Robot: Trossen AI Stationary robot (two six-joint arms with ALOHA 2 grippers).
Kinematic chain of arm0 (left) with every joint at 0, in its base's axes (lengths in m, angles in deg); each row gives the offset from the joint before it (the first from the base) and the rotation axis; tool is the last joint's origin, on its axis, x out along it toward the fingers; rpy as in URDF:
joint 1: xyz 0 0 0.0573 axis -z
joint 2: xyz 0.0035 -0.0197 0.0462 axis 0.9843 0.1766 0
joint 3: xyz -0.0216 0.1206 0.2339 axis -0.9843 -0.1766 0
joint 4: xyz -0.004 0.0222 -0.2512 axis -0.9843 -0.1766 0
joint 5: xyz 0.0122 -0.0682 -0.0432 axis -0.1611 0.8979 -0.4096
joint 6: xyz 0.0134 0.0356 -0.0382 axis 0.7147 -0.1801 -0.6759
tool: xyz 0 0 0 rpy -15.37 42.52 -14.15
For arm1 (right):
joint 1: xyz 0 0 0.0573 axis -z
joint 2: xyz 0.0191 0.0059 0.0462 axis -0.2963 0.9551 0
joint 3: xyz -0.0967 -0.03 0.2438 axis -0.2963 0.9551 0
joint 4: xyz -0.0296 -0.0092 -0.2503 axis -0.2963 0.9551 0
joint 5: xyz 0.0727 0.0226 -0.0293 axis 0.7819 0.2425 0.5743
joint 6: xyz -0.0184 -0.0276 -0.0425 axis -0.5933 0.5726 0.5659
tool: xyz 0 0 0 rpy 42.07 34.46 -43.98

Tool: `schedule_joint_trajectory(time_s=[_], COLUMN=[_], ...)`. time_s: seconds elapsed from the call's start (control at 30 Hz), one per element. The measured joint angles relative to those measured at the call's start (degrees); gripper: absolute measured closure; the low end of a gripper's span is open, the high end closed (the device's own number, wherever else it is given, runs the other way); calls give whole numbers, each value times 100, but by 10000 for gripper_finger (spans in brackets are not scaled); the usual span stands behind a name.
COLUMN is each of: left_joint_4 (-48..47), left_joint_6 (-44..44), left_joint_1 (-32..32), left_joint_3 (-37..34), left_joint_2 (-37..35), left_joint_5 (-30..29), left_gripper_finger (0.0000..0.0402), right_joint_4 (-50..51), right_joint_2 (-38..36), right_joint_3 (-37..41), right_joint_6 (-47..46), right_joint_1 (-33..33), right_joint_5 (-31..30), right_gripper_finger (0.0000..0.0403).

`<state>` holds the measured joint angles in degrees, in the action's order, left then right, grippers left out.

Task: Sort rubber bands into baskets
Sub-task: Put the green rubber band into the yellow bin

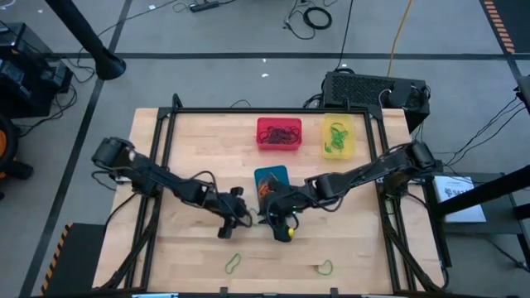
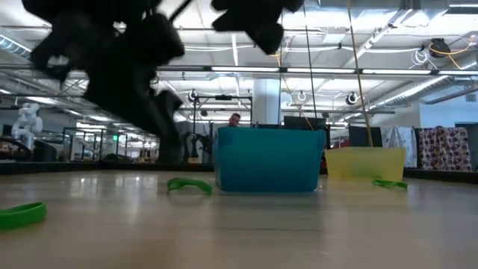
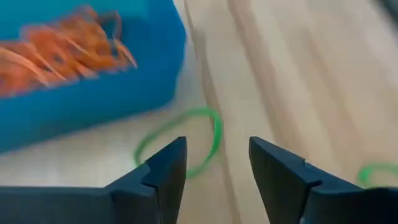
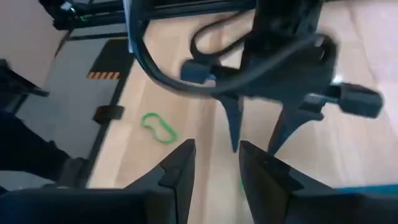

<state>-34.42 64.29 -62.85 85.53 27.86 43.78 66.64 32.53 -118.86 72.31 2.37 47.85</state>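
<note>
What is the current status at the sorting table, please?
Left gripper open, empty, near blue basket. Right gripper open, empty beside it. Green bands loose on table. Nothing blocking.

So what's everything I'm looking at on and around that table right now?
Table: one, light wood, dark frame.
Red basket: one, far side, holds dark bands.
Yellow basket: one, beside the red one, holds green bands.
Blue basket: one, mid-table, holds orange bands.
Loose green rubber bands: two near the front edge; the left wrist view shows one beside the blue basket.
Black box: one, behind the table.
Cables: several, dark, on the grey floor.
Left gripper: open, empty, near the blue basket.
Right gripper: open, empty, close to the left one.
</note>
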Motion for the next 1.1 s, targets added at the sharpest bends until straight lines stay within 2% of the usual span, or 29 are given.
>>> schedule_joint_trajectory(time_s=[0.1, 0.2, 0.33, 0.47, 0.6, 0.67, 0.83, 0.97, 1.1], left_joint_4=[293, 594, 768, 738, 615, 494, -534, -775, -720], left_joint_6=[238, 376, 370, 237, -470, -576, -546, -603, -886], left_joint_1=[54, 111, 107, 175, 259, 237, 111, -137, -237], left_joint_3=[-2, -2, 7, 24, 74, 127, 231, 265, 270], left_joint_2=[456, 825, 1073, 1077, 801, 565, -10, -641, -1033], left_joint_5=[31, -239, -261, 33, 55, -146, -723, -720, -468], left_gripper_finger=[215, 215, 215, 250, 354, 388, 398, 399, 397], right_joint_4=[388, 624, 657, 810, 852, 873, 722, 519, 475], right_joint_2=[-169, -232, -240, -240, -240, -240, -240, -240, -240], right_joint_3=[0, 0, 0, 0, 0, 0, 0, 0, 0], right_joint_6=[-220, -321, -327, -228, 203, 412, 732, 1415, 1617], right_joint_1=[-112, -210, -280, -290, -285, -258, -82, 78, 186], right_joint_5=[-39, -186, -181, -168, -172, -170, -172, -161, -161], right_gripper_finger=[285, 285, 285, 285, 285, 285, 285, 285, 285])
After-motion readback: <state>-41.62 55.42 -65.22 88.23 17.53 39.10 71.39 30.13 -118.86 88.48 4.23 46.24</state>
